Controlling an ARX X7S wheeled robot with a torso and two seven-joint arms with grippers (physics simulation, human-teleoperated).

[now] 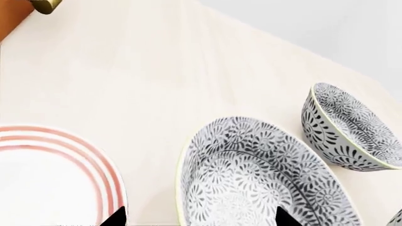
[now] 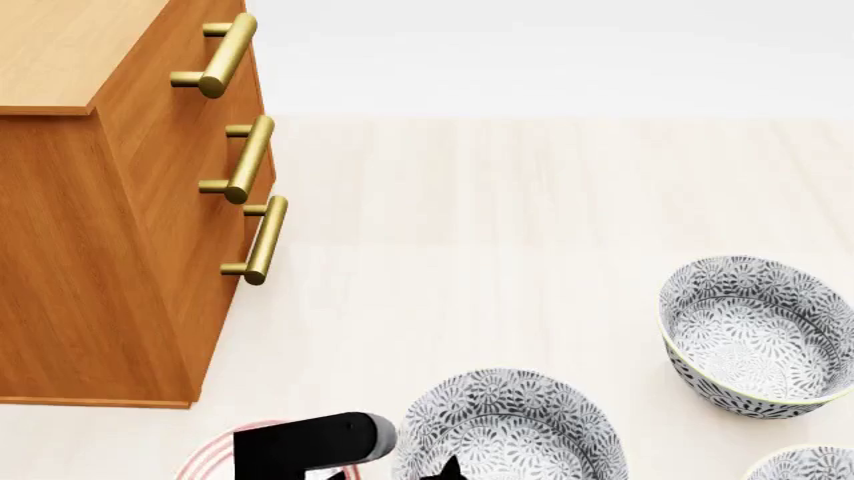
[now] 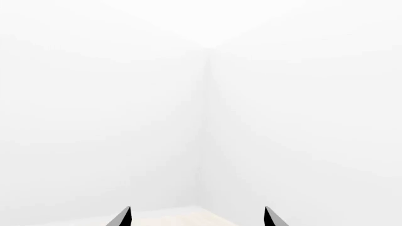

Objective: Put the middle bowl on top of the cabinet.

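The middle bowl [image 2: 509,428] [image 1: 251,179], deep and white with grey-black leaf patterning, stands on the pale floor at the near centre of the head view. My left gripper [image 1: 201,217] [image 2: 391,472] hovers open just above its left rim. One fingertip is over the bowl's inside and the other over the floor beside a plate; nothing is held. The orange-brown cabinet [image 2: 94,230] with three brass handles stands at the far left, and one handle end [image 1: 47,4] shows in the left wrist view. My right gripper [image 3: 197,217] is open and empty, facing bare white walls.
Two more bowls of the same pattern stand to the right, one farther off [image 2: 758,335] [image 1: 349,129] and one at the near right corner [image 2: 807,465]. A white plate with pink rings [image 1: 53,174] [image 2: 214,458] lies to the left of the gripped-at bowl.
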